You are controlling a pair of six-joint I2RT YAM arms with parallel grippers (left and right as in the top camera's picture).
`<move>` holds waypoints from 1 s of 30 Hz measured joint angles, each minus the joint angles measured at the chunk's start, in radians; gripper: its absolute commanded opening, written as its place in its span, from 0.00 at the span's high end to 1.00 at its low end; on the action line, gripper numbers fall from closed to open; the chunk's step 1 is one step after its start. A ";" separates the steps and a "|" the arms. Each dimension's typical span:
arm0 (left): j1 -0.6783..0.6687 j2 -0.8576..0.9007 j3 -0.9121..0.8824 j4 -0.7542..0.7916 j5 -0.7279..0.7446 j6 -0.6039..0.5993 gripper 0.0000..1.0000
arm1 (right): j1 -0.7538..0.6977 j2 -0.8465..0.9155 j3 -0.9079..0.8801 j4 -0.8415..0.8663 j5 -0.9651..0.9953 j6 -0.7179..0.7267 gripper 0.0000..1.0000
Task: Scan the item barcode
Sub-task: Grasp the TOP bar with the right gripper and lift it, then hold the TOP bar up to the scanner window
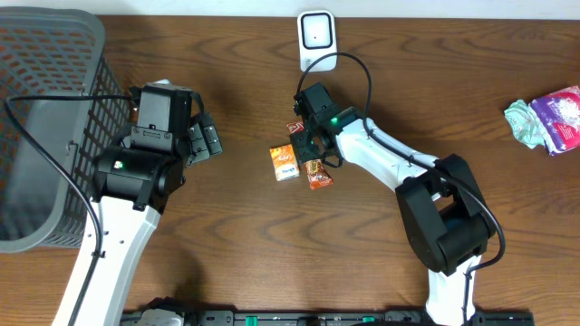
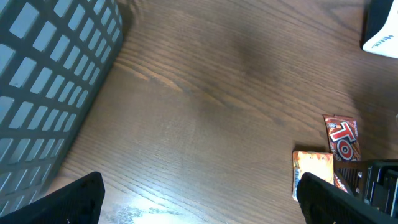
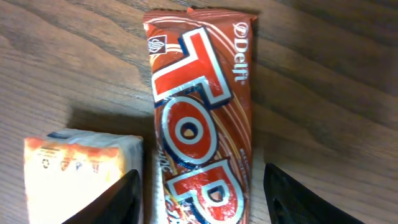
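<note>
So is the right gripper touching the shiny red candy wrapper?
Apart. The right wrist view shows the right gripper straddling the shiny red candy wrapper, with a gap on each side.

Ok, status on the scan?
Left gripper open, empty. Right gripper open, straddling Top bar, flat on table. Orange packet crowds one finger.

Dark brown wood-grain table (image 1: 245,244) fills the view. Pale strip (image 1: 435,5) runs along its far edge. Grey lattice basket (image 1: 54,54) at left. Even light, soft shadows, faint sheen on grain.
</note>
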 measured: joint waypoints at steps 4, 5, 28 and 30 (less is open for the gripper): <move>0.000 0.000 0.000 0.000 0.000 0.000 0.02 | 0.000 0.004 0.000 -0.002 0.032 0.000 0.42; 0.000 0.000 0.000 0.000 0.000 0.000 0.02 | -0.001 0.007 0.000 -0.002 0.035 0.000 0.42; 0.000 0.000 0.000 0.000 0.000 0.000 0.02 | -0.001 0.063 0.047 0.050 0.109 0.010 0.99; 0.000 0.000 0.000 0.000 0.000 0.000 0.02 | -0.003 0.076 0.082 0.057 0.149 0.012 0.99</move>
